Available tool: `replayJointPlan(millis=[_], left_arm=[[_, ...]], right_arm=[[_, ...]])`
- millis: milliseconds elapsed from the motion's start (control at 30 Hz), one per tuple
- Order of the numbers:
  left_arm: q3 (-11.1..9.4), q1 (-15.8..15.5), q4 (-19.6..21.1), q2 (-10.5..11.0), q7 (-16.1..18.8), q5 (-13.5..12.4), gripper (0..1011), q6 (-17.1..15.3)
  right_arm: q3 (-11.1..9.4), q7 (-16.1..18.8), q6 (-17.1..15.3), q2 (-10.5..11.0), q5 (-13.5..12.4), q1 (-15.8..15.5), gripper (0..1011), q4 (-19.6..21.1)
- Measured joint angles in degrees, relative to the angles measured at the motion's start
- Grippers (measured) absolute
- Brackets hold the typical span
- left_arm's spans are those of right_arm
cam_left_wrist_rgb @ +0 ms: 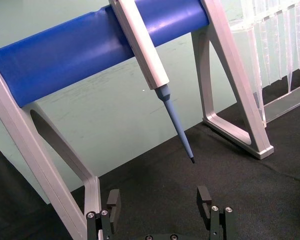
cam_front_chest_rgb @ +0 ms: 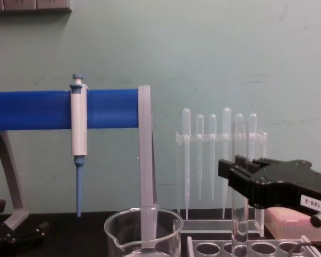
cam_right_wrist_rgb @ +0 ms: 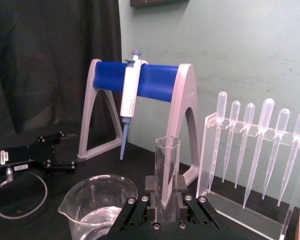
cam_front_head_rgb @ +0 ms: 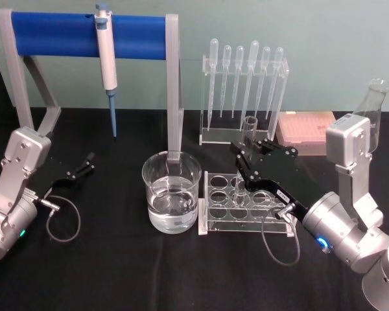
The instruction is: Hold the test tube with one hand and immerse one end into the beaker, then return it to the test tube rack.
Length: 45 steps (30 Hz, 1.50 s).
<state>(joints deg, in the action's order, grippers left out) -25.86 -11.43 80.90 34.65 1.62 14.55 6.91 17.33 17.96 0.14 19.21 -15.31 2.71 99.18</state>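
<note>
Right claw (cam_front_head_rgb: 241, 170) clenched on test tube (cam_right_wrist_rgb: 167, 170) above rack (cam_front_head_rgb: 215, 206); risks clipping beaker (cam_front_head_rgb: 171, 192) rim; left claw (cam_left_wrist_rgb: 160, 200) released, parked.

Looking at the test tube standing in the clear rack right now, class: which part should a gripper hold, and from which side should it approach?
Grip the test tube on its straight wall above the rack, below the open rim, coming in level from the robot's side. It stands upright with its lower end in a rack hole, so only that part is free. The right gripper is closed on it this way.
</note>
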Motion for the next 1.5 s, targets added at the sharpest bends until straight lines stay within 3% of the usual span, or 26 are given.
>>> replayJointPlan(millis=[600, 1033, 1333, 1467, 1500], left_arm=[[0.0, 0.0, 0.0, 0.0, 0.0, 0.0, 1000, 0.0], [0.0, 0.0, 0.0, 0.0, 0.0, 0.0, 1000, 0.0], [0.0, 0.0, 0.0, 0.0, 0.0, 0.0, 1000, 0.0], [0.0, 0.0, 0.0, 0.0, 0.0, 0.0, 1000, 0.0], [0.0, 0.0, 0.0, 0.0, 0.0, 0.0, 1000, 0.0]], right_arm=[[1.17, 0.07, -1.41, -0.54, 2.01, 1.64, 225, -3.25], [3.99, 0.35, -4.76, -0.11, 6.51, 4.11, 225, -3.94], [4.19, 0.52, -5.25, -0.45, 7.32, 4.39, 227, -4.25], [3.83, 0.45, -5.34, -0.8, 7.3, 4.1, 303, -4.26], [3.68, 0.34, -5.36, -0.86, 7.26, 3.98, 373, -4.22]])
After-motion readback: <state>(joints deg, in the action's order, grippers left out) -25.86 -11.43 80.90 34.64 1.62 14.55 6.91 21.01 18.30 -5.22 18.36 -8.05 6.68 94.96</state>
